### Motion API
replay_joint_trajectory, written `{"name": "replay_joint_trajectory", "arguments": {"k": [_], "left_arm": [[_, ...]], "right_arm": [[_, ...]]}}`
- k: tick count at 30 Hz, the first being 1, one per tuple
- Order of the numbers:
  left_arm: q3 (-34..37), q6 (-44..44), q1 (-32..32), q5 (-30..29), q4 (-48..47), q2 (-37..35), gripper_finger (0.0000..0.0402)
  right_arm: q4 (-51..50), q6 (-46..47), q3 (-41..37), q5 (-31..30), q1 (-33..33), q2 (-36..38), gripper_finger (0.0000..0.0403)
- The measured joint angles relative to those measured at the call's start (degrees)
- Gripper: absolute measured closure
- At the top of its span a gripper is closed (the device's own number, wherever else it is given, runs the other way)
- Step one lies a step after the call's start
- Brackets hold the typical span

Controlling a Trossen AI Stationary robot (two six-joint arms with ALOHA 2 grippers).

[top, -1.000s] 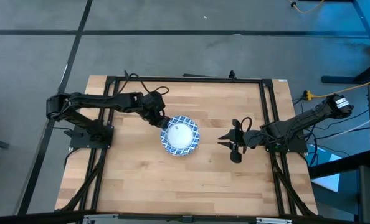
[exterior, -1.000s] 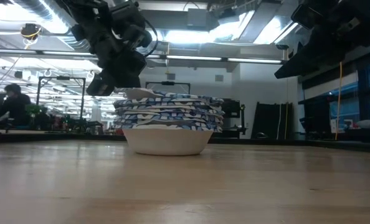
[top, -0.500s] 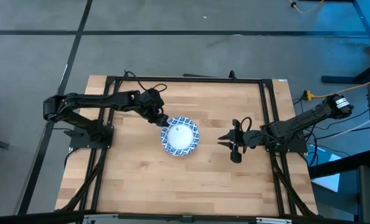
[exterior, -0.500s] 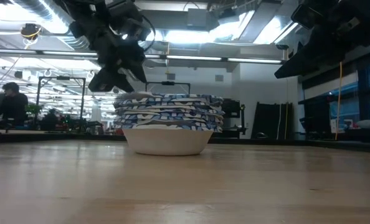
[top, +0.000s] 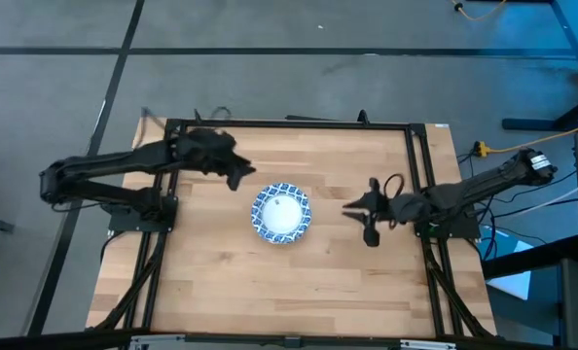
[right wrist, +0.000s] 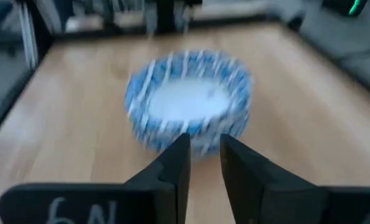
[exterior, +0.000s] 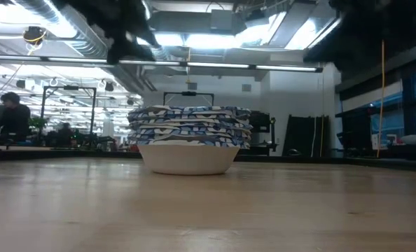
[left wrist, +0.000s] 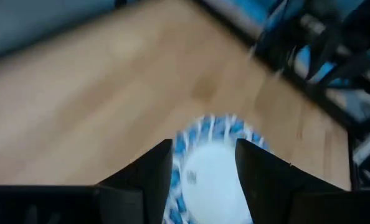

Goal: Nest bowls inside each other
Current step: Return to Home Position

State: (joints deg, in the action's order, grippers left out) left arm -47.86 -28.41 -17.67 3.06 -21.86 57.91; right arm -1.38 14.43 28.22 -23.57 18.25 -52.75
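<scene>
– Since all the bowls (top: 281,213) sit nested in one stack, where does that stack stand?

– It stands upright near the middle of the table (top: 221,282), between the two arms. From table height, the white bottom bowl rests on the wood, with the blue-and-white wavy rims layered above it. How many rims there are cannot be counted.

– And the left claw?

– The left claw (top: 242,176) hangs off the stack's rear-left side, near it but apart, and higher than the top rim. Its fingers (left wrist: 151,171) stand well apart with nothing between them. The wrist view looks down past them onto the white inside of the top bowl.

– Does the right one hold anything?

– No. The right claw (top: 348,206) is to the stack's right, apart from it and pointing toward it. Its fingers (right wrist: 172,165) show only a narrow gap and grip nothing. The stack lies ahead of them on the wood.

– Does anything else show?

– A person (exterior: 12,115) shows at the far left of the room behind the table.
</scene>
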Motion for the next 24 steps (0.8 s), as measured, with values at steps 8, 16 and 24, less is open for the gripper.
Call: {"name": "replay_joint_trajectory", "arguments": {"k": [8, 16, 24], "left_arm": [[0.0, 10.4, 0.0, -5.8, 3.7, -14.6, 0.0232], [0.0, 18.5, 0.0, -10.8, 3.2, -22.6, 0.0232], [1.0, 20.0, 0.0, -17.1, -2.9, -25.5, 0.0232]], "right_arm": [[-2.9, -10.8, 7.9, -0.6, -7.0, 8.9, 0.0315], [-4.9, -14.6, 8.4, -0.4, -12.8, 13.7, 0.0315], [-11.2, -10.4, 5.1, -0.3, -17.4, 16.5, 0.0315]]}}
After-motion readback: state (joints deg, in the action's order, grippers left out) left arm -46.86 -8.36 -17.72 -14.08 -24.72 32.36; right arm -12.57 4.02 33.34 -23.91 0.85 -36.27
